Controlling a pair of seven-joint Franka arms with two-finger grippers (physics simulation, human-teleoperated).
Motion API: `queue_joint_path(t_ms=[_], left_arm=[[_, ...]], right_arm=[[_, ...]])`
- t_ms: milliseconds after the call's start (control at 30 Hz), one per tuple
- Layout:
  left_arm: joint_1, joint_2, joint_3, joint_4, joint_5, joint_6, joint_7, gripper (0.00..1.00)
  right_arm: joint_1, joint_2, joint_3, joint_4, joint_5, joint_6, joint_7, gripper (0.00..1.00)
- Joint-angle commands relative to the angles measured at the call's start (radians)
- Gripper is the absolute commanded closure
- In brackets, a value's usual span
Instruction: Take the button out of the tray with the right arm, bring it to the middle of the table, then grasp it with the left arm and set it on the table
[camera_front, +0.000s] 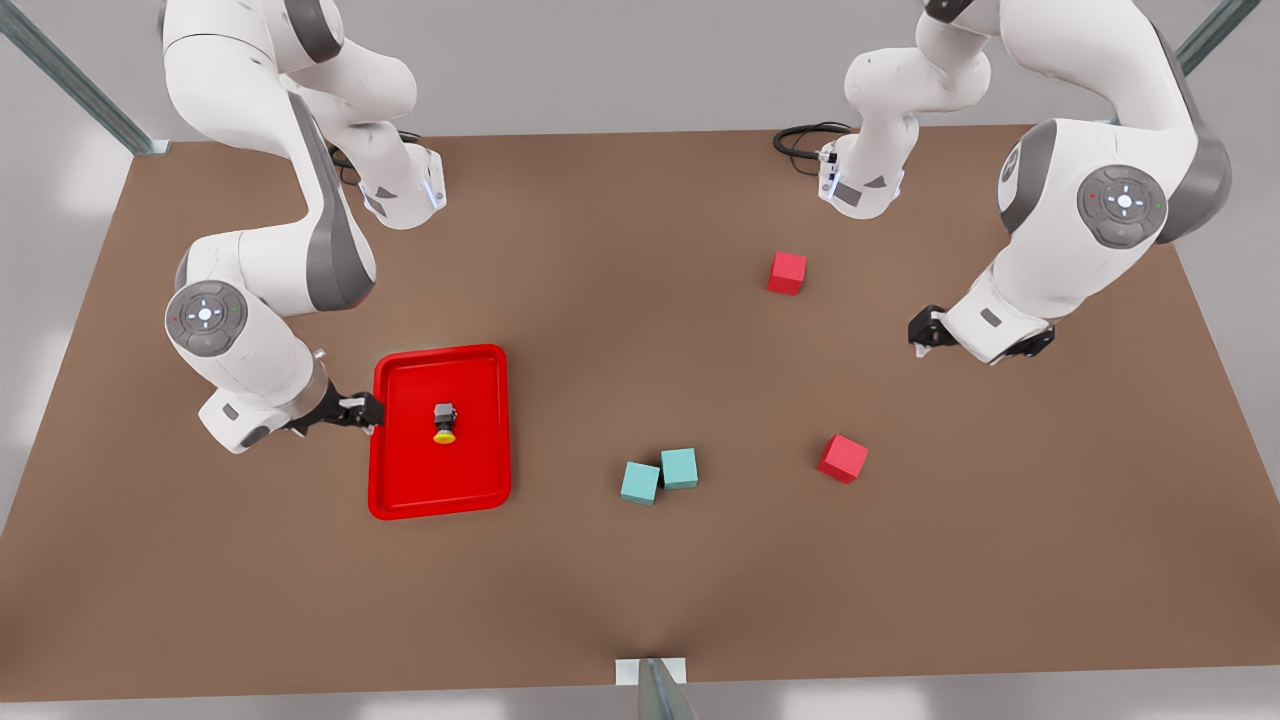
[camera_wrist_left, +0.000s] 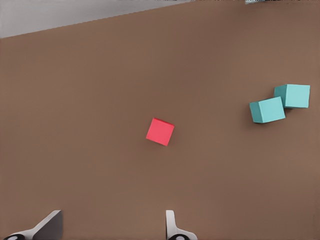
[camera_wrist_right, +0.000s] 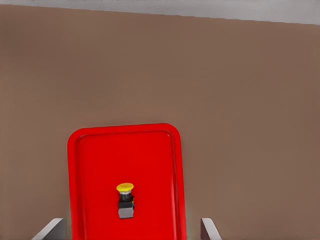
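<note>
— Button (camera_front: 444, 422) lying where?
— Inside the tray (camera_front: 400, 490), lower left of the front view, tipped on its side, untouched.
— Right gripper (camera_front: 362, 411)?
— Hovering at the tray's left rim, fingers (camera_wrist_right: 50, 229) spread wide, empty.
— Left gripper (camera_front: 926, 332)?
— Waiting at the right of the front view, also open, above bare table (camera_front: 640, 580) near a red cube (camera_wrist_left: 160, 132) and two touching teal cubes (camera_front: 659, 476).

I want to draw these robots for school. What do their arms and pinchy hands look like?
Both arms are the same: chunky white tubes with grey bands at the joints, and a round grey disc with a glowing white dot on each. The right gripper and left gripper are small and black with pale fingers. Black cables curl on the table by one base.
</note>
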Motion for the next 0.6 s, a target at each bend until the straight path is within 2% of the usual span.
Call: queue_joint_path(t_ms=[0,300,433,567], left_arm=[[-0.003,-0.001,0.000,0.000,-0.001,0.019,-0.097,0.00],[-0.005,0.002,-0.002,0.000,0.002,0.017,-0.095,0.00],[-0.005,0.003,-0.003,-0.001,0.005,0.017,-0.095,0.00],[-0.005,0.003,-0.003,-0.009,0.005,0.019,-0.095,0.00]], right_arm=[[0.001,-0.001,0.000,0.001,-0.004,0.020,0.043,0.00],[0.004,0.034,0.005,-0.007,0.059,-0.008,0.047,0.00],[-0.004,0.147,0.000,-0.001,0.012,-0.007,0.055,0.00],[-0.015,0.244,0.000,-0.009,0.021,0.072,0.063,0.00]])
